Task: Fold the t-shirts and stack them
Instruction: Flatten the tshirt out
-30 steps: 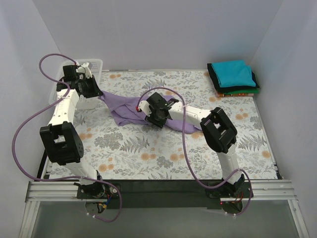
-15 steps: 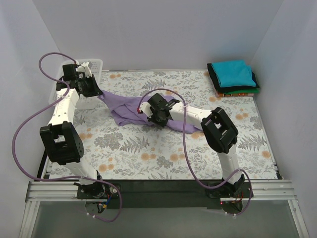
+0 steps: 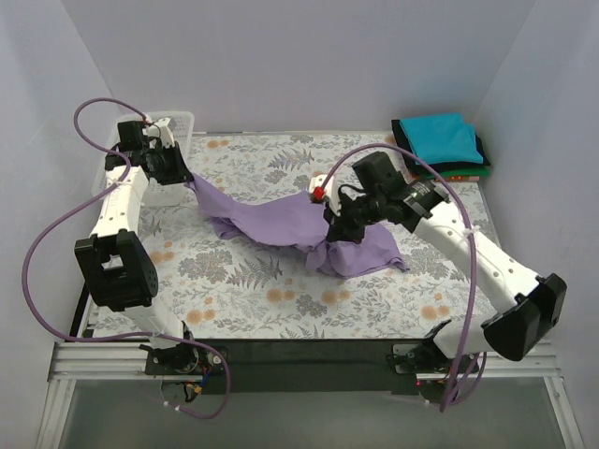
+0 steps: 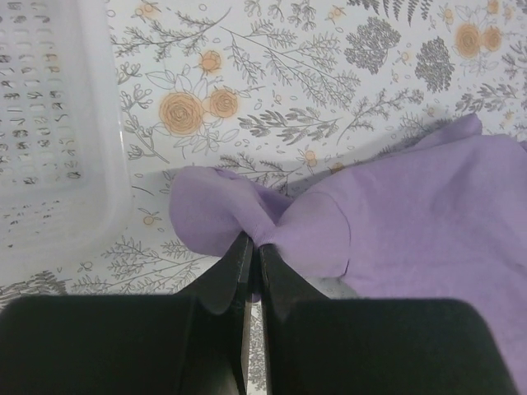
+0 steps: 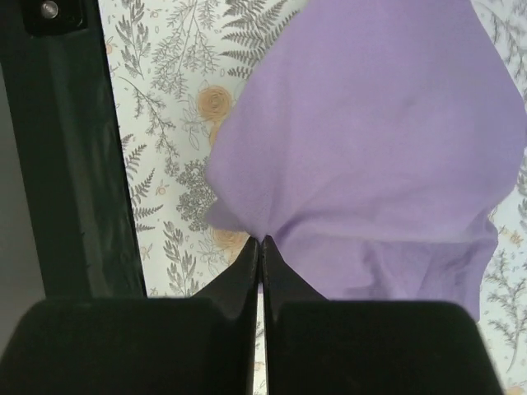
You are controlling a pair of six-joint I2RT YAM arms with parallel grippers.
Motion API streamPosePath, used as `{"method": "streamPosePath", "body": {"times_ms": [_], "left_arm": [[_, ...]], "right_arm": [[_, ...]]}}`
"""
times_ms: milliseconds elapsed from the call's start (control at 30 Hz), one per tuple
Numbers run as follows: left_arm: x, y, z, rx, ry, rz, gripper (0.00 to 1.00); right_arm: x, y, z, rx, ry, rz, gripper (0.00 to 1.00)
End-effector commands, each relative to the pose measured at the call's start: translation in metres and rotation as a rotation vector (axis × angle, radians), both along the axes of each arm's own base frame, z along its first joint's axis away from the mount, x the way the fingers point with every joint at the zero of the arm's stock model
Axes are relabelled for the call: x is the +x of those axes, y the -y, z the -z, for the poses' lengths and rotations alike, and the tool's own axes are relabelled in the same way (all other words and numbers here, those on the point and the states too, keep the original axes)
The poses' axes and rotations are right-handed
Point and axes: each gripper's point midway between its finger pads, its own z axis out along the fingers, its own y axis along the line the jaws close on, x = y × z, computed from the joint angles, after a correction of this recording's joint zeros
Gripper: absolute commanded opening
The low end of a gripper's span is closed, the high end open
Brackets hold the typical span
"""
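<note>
The lavender-purple t-shirt hangs stretched across the middle of the table between both grippers. My left gripper is shut on its left end near the basket; the pinched cloth shows in the left wrist view at my closed gripper. My right gripper is shut on the shirt's right part, held above the table, with cloth draping down from my gripper. A bunched part rests on the table below it. Folded teal, dark green and orange-red t-shirts are stacked at the far right corner.
A white plastic mesh basket stands at the far left corner, also in the left wrist view. The floral table cloth covers the table. The black front rail shows in the right wrist view. White walls close in three sides.
My right arm has swung right and lifted with the shirt in its gripper, pulling the purple cloth out across the table toward the right. My left gripper stays in place holding its end.
</note>
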Motion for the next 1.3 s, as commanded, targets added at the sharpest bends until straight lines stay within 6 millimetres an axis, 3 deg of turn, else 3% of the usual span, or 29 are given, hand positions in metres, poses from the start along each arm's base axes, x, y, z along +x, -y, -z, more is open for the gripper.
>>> {"method": "streamPosePath", "body": {"times_ms": [0, 33, 67, 100, 133, 167, 200, 233, 300, 333, 433, 600, 700, 867, 1067, 1267], "left_arm": [[-0.01, 0.011, -0.014, -0.029, 0.017, 0.068, 0.0], [-0.011, 0.012, -0.011, -0.038, 0.006, 0.074, 0.0], [-0.012, 0.014, -0.006, -0.046, -0.007, 0.083, 0.0], [-0.013, 0.016, -0.004, -0.056, -0.015, 0.091, 0.0], [-0.013, 0.016, -0.001, -0.062, -0.024, 0.089, 0.0], [-0.013, 0.018, 0.0, -0.065, -0.029, 0.092, 0.0], [-0.012, 0.018, 0.0, -0.066, -0.031, 0.089, 0.0], [-0.011, 0.016, 0.0, -0.06, -0.03, 0.084, 0.0], [-0.011, 0.016, -0.002, -0.054, -0.03, 0.086, 0.0], [-0.011, 0.014, -0.003, -0.048, -0.027, 0.084, 0.0], [-0.011, 0.017, 0.001, -0.061, -0.032, 0.09, 0.0], [-0.015, 0.019, 0.008, -0.071, -0.045, 0.094, 0.0], [-0.015, 0.018, 0.007, -0.061, -0.041, 0.095, 0.0], [-0.016, 0.018, 0.009, -0.062, -0.043, 0.095, 0.0], [-0.016, 0.017, 0.01, -0.059, -0.043, 0.096, 0.0], [-0.015, 0.017, 0.01, -0.06, -0.04, 0.096, 0.0]], "right_arm": [[0.016, 0.036, 0.046, -0.058, -0.21, 0.045, 0.01], [0.038, 0.051, 0.055, -0.062, -0.233, 0.102, 0.01], [0.054, 0.062, 0.08, -0.104, -0.312, 0.143, 0.01], [0.066, 0.064, 0.087, -0.112, -0.317, 0.148, 0.01], [0.079, 0.067, 0.109, -0.142, -0.371, 0.17, 0.01], [0.099, 0.066, 0.109, -0.162, -0.345, 0.203, 0.15], [0.117, 0.071, 0.127, -0.193, -0.384, 0.249, 0.23], [0.14, 0.068, 0.123, -0.168, -0.404, 0.304, 0.43], [0.166, 0.079, 0.104, -0.073, -0.441, 0.375, 0.74], [0.18, 0.09, 0.085, -0.024, -0.439, 0.424, 0.74], [0.157, 0.089, 0.065, 0.012, -0.422, 0.399, 0.69], [0.138, 0.076, 0.061, -0.004, -0.467, 0.413, 0.54], [0.112, 0.062, 0.083, -0.115, -0.491, 0.409, 0.5], [0.098, 0.046, 0.101, -0.238, -0.377, 0.42, 0.51], [0.091, 0.045, 0.121, -0.416, -0.216, 0.447, 0.51], [0.091, 0.043, 0.135, -0.472, -0.186, 0.446, 0.52]]}}
